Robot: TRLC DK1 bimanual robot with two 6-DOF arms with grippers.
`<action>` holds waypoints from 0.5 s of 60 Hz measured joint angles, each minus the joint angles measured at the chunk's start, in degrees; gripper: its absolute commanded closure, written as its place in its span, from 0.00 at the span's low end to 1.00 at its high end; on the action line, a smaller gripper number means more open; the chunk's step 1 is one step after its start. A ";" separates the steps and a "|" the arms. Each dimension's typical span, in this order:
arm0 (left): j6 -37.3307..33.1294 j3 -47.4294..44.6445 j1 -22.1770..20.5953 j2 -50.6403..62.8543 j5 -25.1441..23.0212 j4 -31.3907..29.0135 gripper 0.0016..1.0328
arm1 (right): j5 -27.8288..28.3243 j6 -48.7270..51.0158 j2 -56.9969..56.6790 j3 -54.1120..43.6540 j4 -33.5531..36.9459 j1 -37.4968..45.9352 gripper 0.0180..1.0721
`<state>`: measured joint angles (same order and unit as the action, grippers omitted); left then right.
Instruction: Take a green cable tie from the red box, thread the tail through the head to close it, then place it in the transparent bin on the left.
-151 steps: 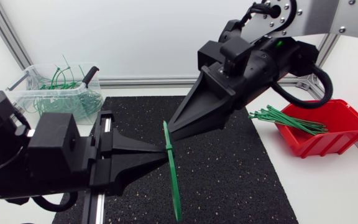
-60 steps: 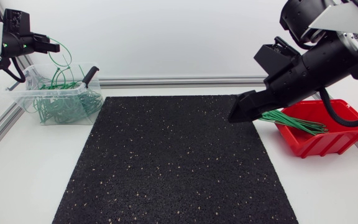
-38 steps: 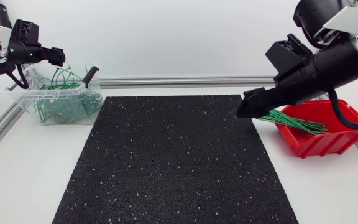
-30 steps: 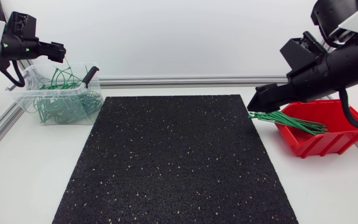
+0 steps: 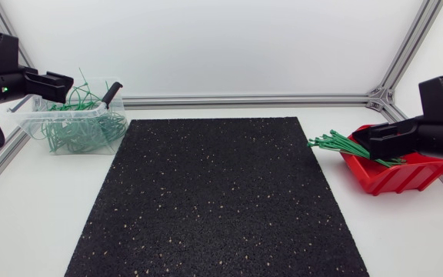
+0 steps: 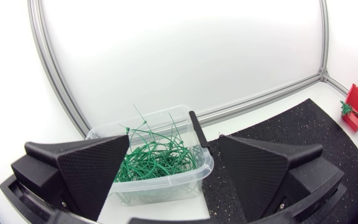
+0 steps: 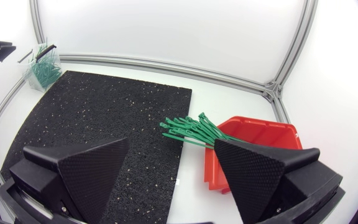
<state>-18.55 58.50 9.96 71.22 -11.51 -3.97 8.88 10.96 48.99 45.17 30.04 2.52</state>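
The transparent bin [image 5: 68,117] stands at the back left, full of looped green cable ties [image 5: 79,127]. My left gripper [image 5: 66,78] hovers just above its left rim. In the left wrist view it is open and empty [image 6: 173,140], with the bin [image 6: 194,177] ahead between the fingers. The red box [image 5: 406,173] sits at the right, with a bundle of straight green ties [image 5: 343,144] poking over its left rim. My right gripper [image 5: 360,135] hangs open above that box. In the right wrist view it holds nothing [image 7: 171,143], and the ties [image 7: 188,130] and box [image 7: 253,129] lie ahead.
A black speckled mat [image 5: 221,192] covers the table's middle. A black lever [image 5: 112,92] sticks up at the bin's right rim. Aluminium frame rails [image 5: 244,99] run along the back and side edges.
My left gripper opened and no longer holds the looped tie; it moved toward the bin's left side. My right arm drew back to the right and now hangs over the red box.
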 measured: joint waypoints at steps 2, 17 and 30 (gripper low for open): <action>-0.22 -1.60 -0.26 -1.77 0.00 0.52 0.03 | 0.02 0.02 -1.22 -1.38 -0.83 0.72 0.04; -1.22 -11.45 -1.05 -12.28 -0.02 4.17 0.03 | -0.24 0.00 -9.64 -9.51 -6.78 2.56 0.04; -1.20 -19.50 -1.05 -18.25 -0.04 7.85 0.03 | -0.66 0.00 -14.32 -14.49 -10.16 4.13 0.04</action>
<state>-19.75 39.00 8.91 52.97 -11.55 3.88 8.23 10.96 34.68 30.68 19.88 6.66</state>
